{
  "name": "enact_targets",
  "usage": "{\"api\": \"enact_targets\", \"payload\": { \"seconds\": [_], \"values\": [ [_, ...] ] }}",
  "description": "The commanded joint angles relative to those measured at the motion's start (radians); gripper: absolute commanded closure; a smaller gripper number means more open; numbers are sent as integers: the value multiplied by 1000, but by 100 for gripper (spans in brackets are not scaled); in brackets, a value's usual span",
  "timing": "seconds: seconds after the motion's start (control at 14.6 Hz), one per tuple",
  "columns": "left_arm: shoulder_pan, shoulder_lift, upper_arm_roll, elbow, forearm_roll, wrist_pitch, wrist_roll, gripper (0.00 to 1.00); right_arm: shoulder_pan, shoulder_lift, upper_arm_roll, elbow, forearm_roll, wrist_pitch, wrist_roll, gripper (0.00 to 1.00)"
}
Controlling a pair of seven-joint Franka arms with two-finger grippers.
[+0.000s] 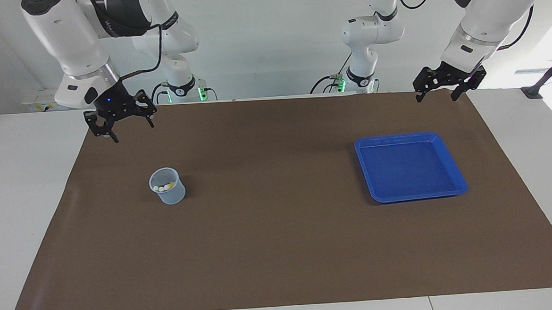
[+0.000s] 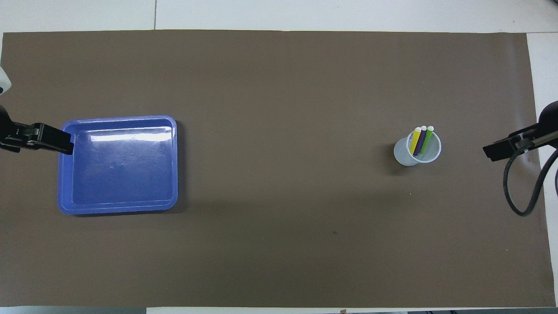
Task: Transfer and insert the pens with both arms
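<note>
A clear plastic cup (image 1: 166, 185) (image 2: 417, 150) stands upright on the brown mat toward the right arm's end of the table. Inside it lean the three pens, yellow (image 2: 415, 140), purple (image 2: 420, 140) and green (image 2: 427, 138), pale ends up. My right gripper (image 1: 126, 130) (image 2: 501, 148) hangs open and holds nothing, raised over the mat's right-arm end edge well clear of the cup. My left gripper (image 1: 436, 97) (image 2: 43, 139) is open with nothing in it, up in the air over the mat's edge by the blue tray (image 1: 413, 196) (image 2: 117, 209).
The blue tray holds nothing and lies toward the left arm's end of the table. The brown mat (image 1: 281, 249) covers most of the table. Two smaller white arms (image 1: 369, 41) stand at the robots' end. A black cable (image 2: 523, 187) hangs from the right arm.
</note>
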Motion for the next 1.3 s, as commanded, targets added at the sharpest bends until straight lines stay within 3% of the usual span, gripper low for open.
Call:
{"api": "enact_targets", "payload": {
  "seconds": [0.0, 0.62, 1.23],
  "values": [
    [-14, -6, 9, -1, 9, -16, 13, 0, -24, 23, 10, 38, -5, -83, 65, 0],
    [-12, -6, 9, 4, -14, -14, 15, 0, 37, 49, -68, 61, -12, -96, 83, 0],
    [-3, -6, 9, 4, -16, -14, 13, 0, 27, 47, -70, 65, 6, -97, 149, 0]
  ]
}}
